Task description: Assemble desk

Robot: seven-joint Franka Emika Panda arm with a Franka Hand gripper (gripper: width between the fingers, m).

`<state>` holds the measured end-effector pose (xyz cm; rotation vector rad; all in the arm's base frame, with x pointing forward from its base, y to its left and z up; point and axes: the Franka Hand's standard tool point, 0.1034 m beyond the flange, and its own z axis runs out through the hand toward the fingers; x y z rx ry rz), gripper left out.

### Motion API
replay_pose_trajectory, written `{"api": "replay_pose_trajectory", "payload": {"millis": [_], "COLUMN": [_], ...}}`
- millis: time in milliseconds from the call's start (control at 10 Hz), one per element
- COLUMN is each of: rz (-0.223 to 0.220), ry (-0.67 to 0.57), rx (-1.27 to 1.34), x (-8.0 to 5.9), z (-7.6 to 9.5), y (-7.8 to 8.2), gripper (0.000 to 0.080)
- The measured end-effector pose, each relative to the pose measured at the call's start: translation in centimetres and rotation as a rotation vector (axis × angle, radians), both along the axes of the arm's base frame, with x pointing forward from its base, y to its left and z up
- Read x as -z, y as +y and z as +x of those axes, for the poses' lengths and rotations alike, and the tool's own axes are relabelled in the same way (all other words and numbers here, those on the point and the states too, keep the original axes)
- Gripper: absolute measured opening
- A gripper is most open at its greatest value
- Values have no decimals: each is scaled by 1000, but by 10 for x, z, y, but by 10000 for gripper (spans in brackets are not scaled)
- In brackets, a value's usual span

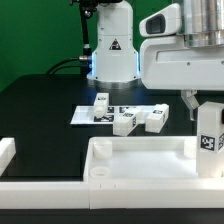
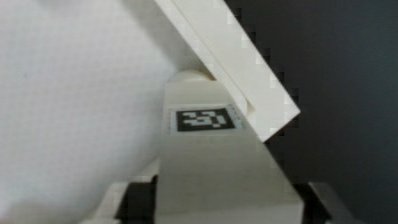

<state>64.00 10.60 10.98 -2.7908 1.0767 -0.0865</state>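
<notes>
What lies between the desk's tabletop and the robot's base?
In the exterior view, three loose legs lie there, on or beside the marker board, on the black table.

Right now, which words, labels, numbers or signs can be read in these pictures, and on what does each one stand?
No words, brands or numbers are readable.
Triangle warning sign on the robot base: its symbol is too small to read.
Black-and-white square tags, patterns without letters: on the upright leg, loose legs, marker board.

Black table (image 1: 40, 100) bears tabletop (image 1: 140, 166) and marker board (image 1: 84, 116).
</notes>
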Motion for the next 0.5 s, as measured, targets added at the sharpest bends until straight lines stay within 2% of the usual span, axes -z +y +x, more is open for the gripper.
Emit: {"api": "replay_pose_trajectory", "payload": {"millis": [200,500], "rz": [57,71], "ry": [60,75], "rx": [309,412], "x": [1,1], "z": [-3,-3], "y": [1,3], "gripper": [294,293]}}
